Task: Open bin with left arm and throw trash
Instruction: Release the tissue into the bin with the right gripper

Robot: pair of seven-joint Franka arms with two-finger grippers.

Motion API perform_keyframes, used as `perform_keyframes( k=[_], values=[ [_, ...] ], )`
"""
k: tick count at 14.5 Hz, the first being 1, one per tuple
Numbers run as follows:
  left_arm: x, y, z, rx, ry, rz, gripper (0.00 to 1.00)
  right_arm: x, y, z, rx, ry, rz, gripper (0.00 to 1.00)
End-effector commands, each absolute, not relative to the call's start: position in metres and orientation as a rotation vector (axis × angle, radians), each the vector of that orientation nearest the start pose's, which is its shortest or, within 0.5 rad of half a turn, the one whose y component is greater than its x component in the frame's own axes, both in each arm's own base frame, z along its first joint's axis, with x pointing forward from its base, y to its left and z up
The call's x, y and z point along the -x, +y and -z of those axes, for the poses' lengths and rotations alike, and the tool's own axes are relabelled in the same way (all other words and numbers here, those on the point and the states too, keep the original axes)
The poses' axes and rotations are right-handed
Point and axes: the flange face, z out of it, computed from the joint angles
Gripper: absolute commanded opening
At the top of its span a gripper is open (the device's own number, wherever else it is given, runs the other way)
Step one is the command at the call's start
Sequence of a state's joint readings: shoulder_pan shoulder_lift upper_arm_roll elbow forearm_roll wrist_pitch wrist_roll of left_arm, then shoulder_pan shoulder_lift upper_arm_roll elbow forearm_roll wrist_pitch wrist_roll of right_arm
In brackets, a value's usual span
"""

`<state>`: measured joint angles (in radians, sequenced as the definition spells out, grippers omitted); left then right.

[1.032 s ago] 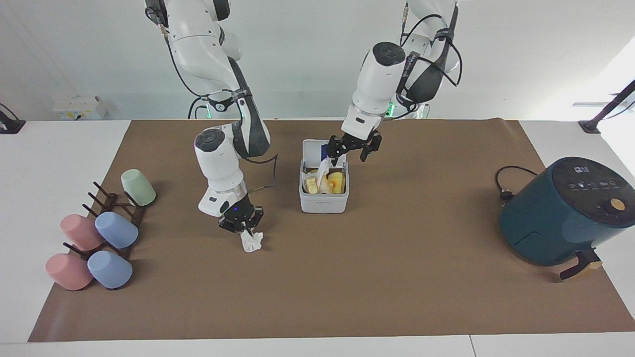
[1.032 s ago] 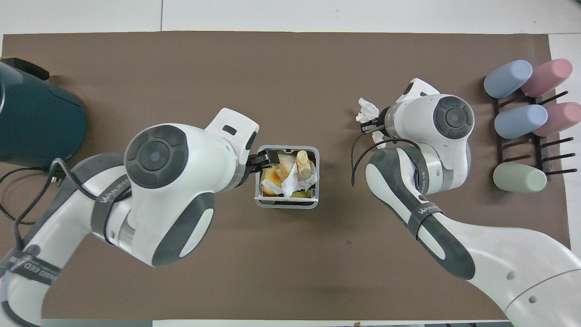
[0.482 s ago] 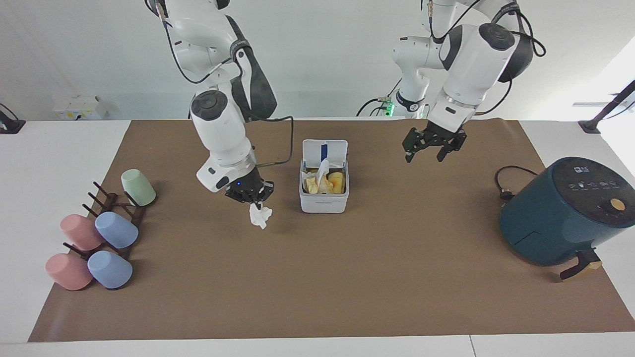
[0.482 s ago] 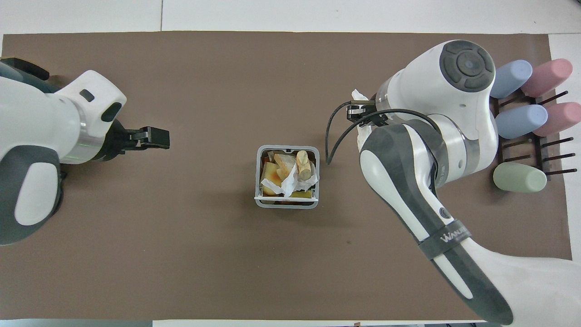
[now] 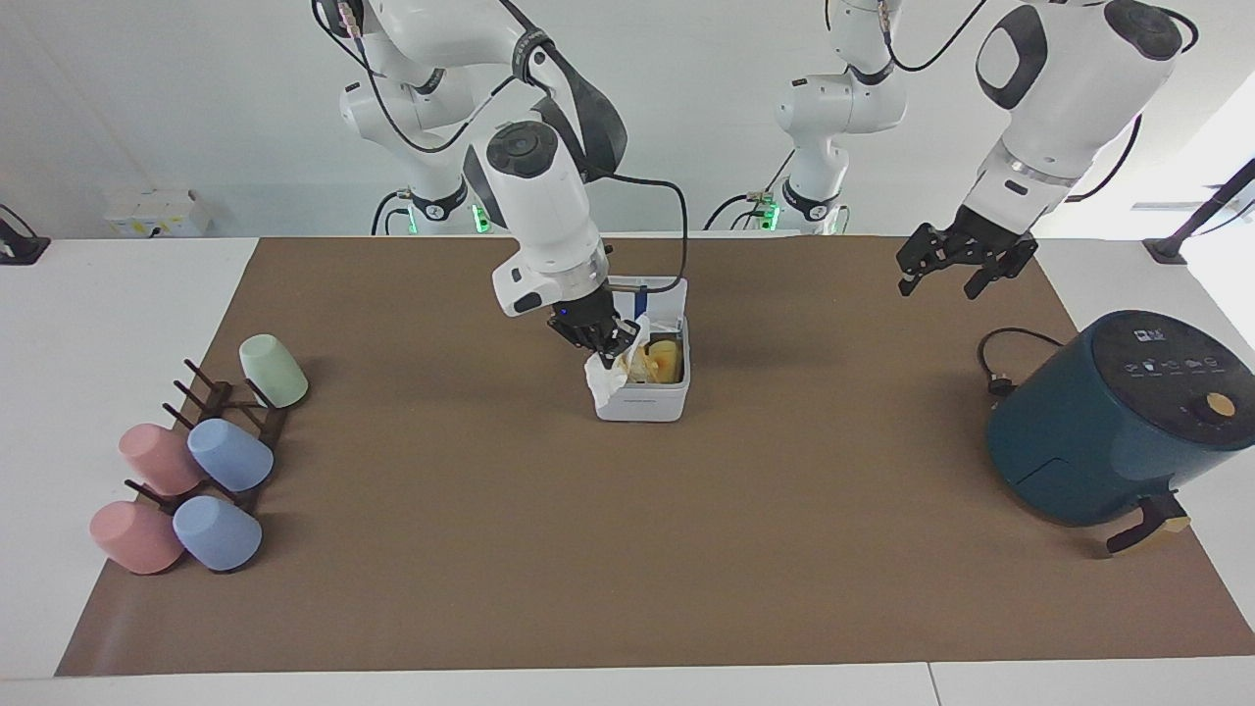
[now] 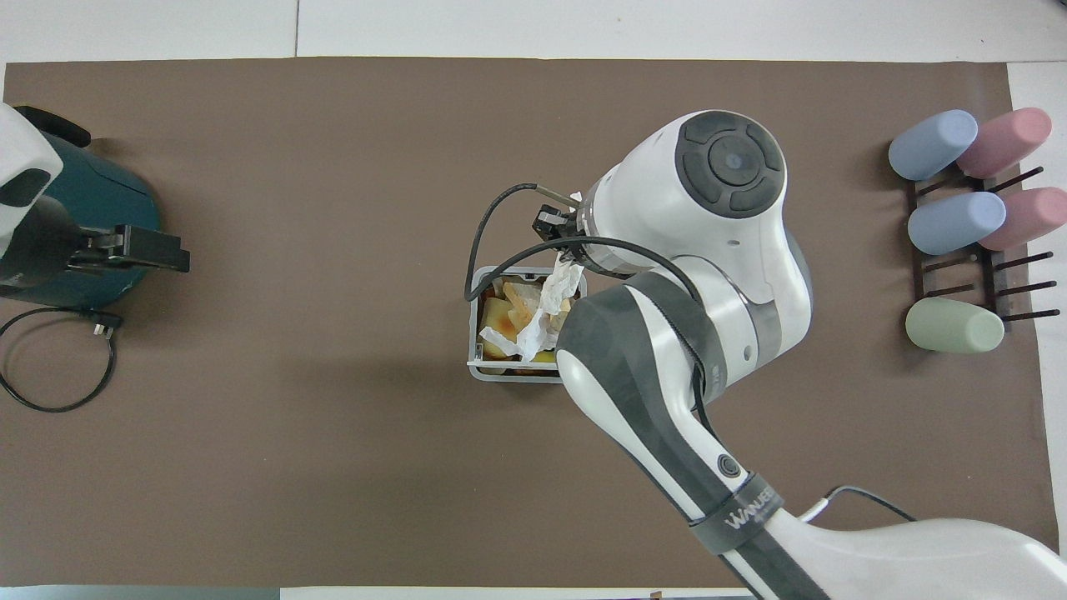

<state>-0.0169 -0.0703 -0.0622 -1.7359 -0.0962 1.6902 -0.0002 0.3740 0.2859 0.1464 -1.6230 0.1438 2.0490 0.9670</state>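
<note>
Two arms work here, each with one tool. There is one bin [image 5: 642, 392], one air fryer [image 5: 1118, 422], one rack [image 5: 230, 412] and five cups: two pink [image 5: 157, 458], two blue [image 5: 228, 454], one green [image 5: 274, 370].

The bin stands mid-tabletop with its lid [image 5: 662, 294] raised. The right tool [image 5: 606, 345] is over the bin's edge toward the right arm's end, pinched shut on a white tissue [image 5: 605, 378] that hangs down against the bin's rim. In the overhead view the same tissue [image 6: 557, 292] drapes across the opening. Inside lie another crumpled tissue [image 6: 510, 337] and yellow-tan scraps [image 6: 508, 308]; how many scraps cannot be counted.

The left tool [image 5: 961, 267] hangs with fingers spread and nothing between them, over the mat near the air fryer. In the overhead view it [image 6: 142, 250] is seen edge-on at the frame's side, its arm cut off.

The right arm covers part of the bin from above, and part of the lid is hidden by it in the facing view. The fryer's cord [image 5: 1005, 358] lies looped on the mat.

A brown mat [image 5: 627, 569] covers a white tabletop [image 5: 118, 294]; a white wall rises past the robots, with a small white box [image 5: 157, 211] at its foot.
</note>
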Motion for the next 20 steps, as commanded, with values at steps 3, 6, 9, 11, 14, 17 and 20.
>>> perform_keyframes(
  k=[3, 6, 9, 11, 14, 17, 20],
  values=[
    [-0.546, -0.042, -0.622, 3.184, 0.143, -0.045, 1.0, -0.544, 0.367, -0.461, 2.716, 0.903, -0.028, 0.0],
    [-0.541, -0.04, -0.626, 3.186, 0.14, -0.09, 1.0, -0.509, 0.382, -0.435, 2.691, 0.899, 0.014, 0.0],
    [-0.534, -0.041, -0.621, 3.185, 0.135, -0.112, 1.0, -0.493, 0.374, -0.417, 2.72, 0.89, 0.004, 0.0],
    [-0.534, -0.041, -0.617, 3.185, 0.139, -0.114, 1.0, -0.485, 0.374, -0.408, 2.708, 0.884, 0.028, 0.0],
    [-0.534, -0.04, -0.618, 3.183, 0.139, -0.117, 1.0, -0.487, 0.374, -0.409, 2.699, 0.887, 0.038, 0.75],
    [-0.536, -0.035, -0.618, 3.133, 0.158, -0.099, 1.0, -0.504, 0.373, -0.424, 2.683, 0.89, 0.057, 1.0],
    [-0.536, -0.036, -0.619, 3.133, 0.161, -0.084, 1.0, -0.528, 0.369, -0.454, 2.691, 0.904, 0.045, 1.0]
  ],
)
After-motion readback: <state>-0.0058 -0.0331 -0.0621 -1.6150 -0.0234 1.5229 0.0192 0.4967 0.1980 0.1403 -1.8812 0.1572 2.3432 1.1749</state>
